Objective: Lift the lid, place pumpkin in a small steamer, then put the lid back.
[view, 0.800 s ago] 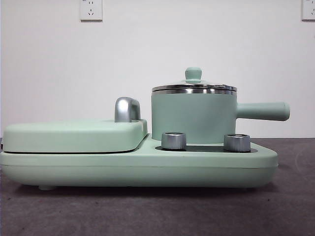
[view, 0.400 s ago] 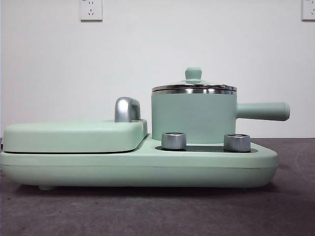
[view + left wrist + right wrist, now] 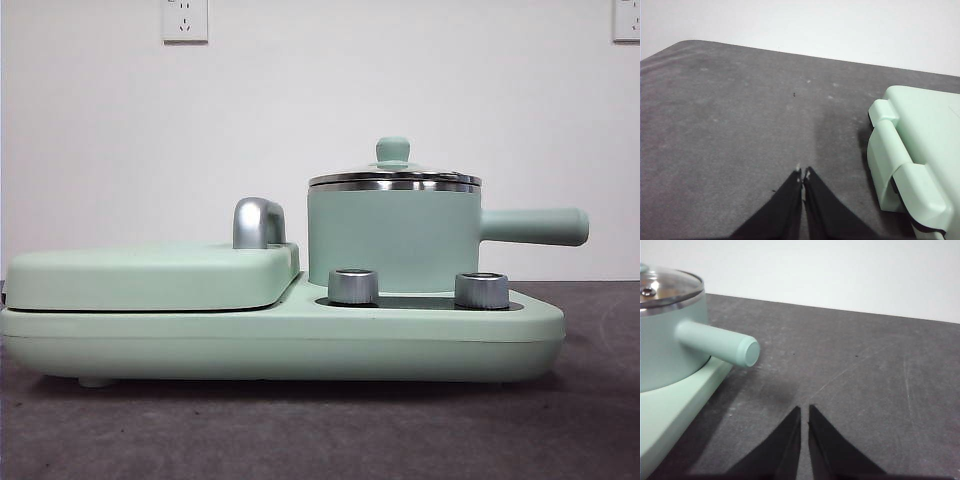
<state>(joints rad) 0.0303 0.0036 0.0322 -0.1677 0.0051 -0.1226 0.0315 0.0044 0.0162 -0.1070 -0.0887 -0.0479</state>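
Observation:
The small steamer (image 3: 395,240) stands on the right half of the flat mint-green appliance base (image 3: 280,340), its long handle (image 3: 535,226) pointing right. The glass lid (image 3: 394,176) sits on it, mint knob (image 3: 393,150) up. In the right wrist view the small steamer (image 3: 665,350) and lid (image 3: 665,286) show beside my right gripper (image 3: 804,410), which is shut and empty over bare table, well off the handle's end (image 3: 747,351). My left gripper (image 3: 803,174) is shut and empty over the table beside the base's corner (image 3: 910,150). The pumpkin is out of view.
A flat hinged cover (image 3: 150,275) with a chrome handle (image 3: 258,222) fills the base's left half. Two silver knobs (image 3: 353,286) (image 3: 481,290) sit in front of the steamer. Grey tabletop (image 3: 300,430) runs to a white wall with sockets (image 3: 185,20).

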